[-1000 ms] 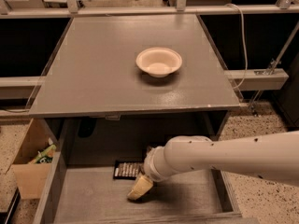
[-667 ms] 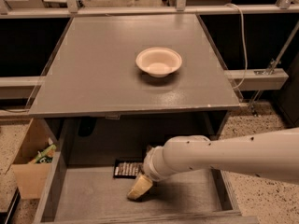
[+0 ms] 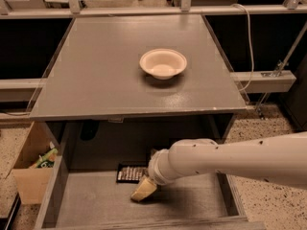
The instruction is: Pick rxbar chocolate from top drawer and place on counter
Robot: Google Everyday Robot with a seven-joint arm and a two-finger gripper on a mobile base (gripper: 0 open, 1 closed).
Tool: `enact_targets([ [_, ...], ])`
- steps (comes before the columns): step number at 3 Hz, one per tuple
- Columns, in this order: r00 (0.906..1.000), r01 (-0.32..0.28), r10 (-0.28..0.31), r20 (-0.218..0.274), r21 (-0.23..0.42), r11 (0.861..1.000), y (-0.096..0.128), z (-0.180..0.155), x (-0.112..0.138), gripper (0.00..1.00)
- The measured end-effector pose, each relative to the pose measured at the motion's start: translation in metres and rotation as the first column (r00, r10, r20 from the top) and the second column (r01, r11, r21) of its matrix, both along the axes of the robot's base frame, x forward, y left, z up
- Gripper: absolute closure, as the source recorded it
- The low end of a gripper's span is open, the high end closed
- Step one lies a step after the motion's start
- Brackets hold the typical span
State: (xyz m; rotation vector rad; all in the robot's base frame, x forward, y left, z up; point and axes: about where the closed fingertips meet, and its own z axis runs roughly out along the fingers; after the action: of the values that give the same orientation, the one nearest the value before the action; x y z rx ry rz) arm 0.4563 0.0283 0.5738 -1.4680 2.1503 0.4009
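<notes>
Step in hand: the reach into the wide, shallow grey wooden top drawer, open below the large flat matte grey counter. My tan-tipped gripper hung low inside the drawer, just near of the small flat dark rxbar chocolate wrapper, which lay flat toward the far wall. How wide my gripper stood, or whether it held anything, I could not tell. In my judgement, the next move required centring on the bar, closing, then lifting past the counter's front edge.

Honestly, nothing's visibly shifted in the last second. My gripper is parked at the same spot down in the top drawer — right beside the rxbar chocolate — arm pose unchanged too.
</notes>
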Motion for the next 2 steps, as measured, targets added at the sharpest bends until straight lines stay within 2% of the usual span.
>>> enact_targets([
  [2,1.0000,0.000,0.000,0.000,0.000,1.000,0.0000,0.0000,0.0000,0.89],
])
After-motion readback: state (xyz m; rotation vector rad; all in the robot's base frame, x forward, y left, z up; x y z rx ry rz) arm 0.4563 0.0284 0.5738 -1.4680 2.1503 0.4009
